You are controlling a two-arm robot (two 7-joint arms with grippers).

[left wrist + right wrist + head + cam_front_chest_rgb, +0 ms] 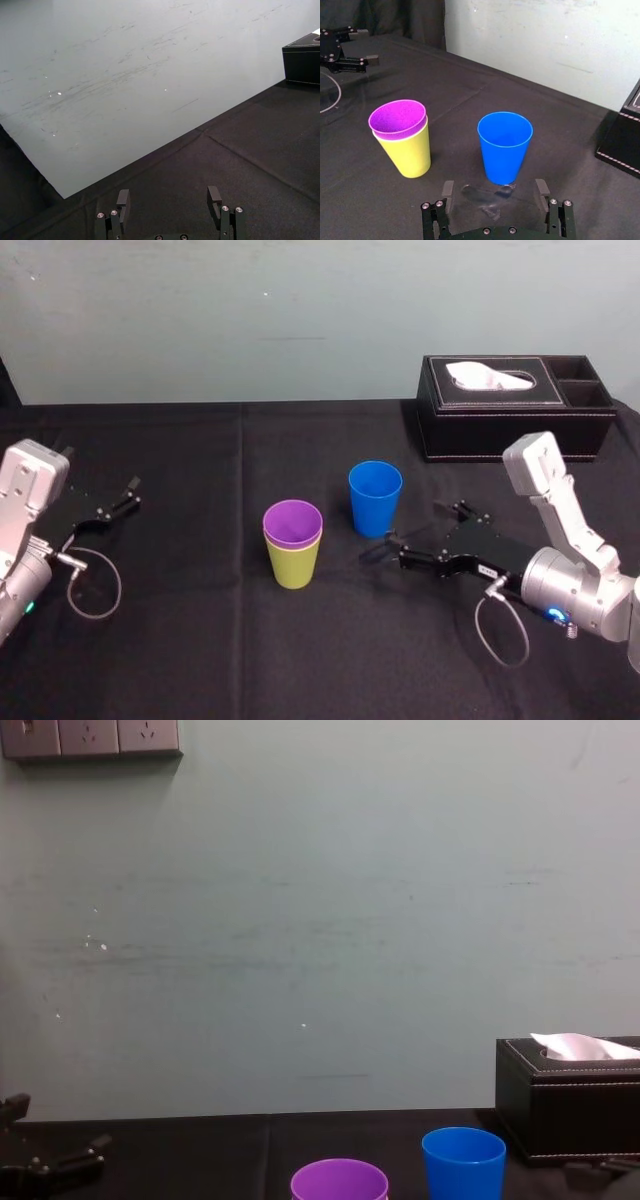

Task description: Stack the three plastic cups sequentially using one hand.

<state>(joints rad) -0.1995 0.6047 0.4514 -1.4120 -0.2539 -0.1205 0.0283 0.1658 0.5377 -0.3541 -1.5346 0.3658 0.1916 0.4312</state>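
The purple cup (292, 523) sits nested inside the yellow-green cup (294, 565) at the table's middle, both upright. The blue cup (375, 498) stands upright by itself just to their right and a little farther back. My right gripper (412, 522) lies low over the cloth right of the blue cup, open, pointing at it without touching. In the right wrist view the blue cup (504, 147) stands just beyond the gap of the open right gripper (494, 189), with the purple cup (397, 117) in the yellow-green cup (410, 155) off to one side. My left gripper (125, 495) rests open at the far left.
A black tissue box (515, 405) with a white tissue stands at the back right, behind the right arm. The table is covered in black cloth (200, 640), with a pale wall behind. A cable loop (95, 590) hangs by the left arm.
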